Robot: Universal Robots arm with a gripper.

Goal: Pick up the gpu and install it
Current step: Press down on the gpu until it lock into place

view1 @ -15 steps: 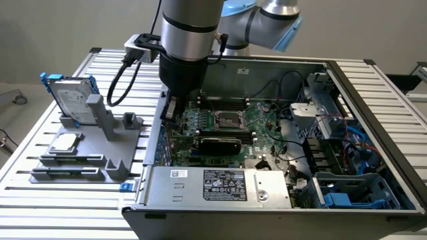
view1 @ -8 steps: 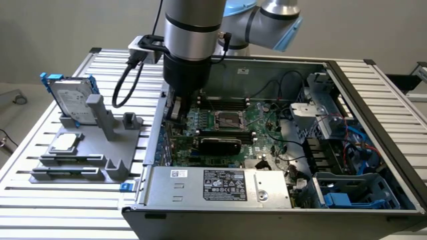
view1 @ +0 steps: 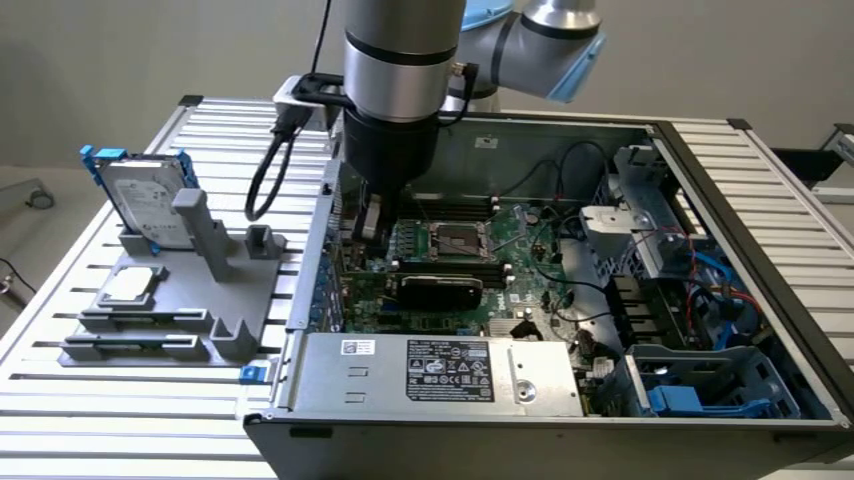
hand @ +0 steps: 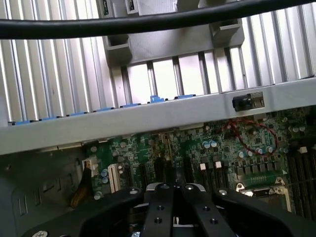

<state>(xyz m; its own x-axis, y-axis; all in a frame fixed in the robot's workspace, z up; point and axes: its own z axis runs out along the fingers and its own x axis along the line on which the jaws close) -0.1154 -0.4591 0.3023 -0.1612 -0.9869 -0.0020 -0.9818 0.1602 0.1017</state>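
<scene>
Over the motherboard [view1: 461,250], inside the open computer case [view1: 694,180], gripper [hand: 174,190] points straight down, fingers [hand: 160,207] pressed together, empty. Arm [view1: 394,90] stands vertical above the motherboard's left part. GPU [view1: 438,291] sits upright in its slot, just beside the processor socket [view1: 451,240].

Wrist camera entry: my claw [hand: 175,190] is sitting with black fingers [hand: 160,207] pressed together, hanging over the green motherboard [hand: 197,153]. The case's grey side wall [hand: 148,116] is crossing beyond it; a black cable [hand: 148,22] is stretching overhead.
</scene>
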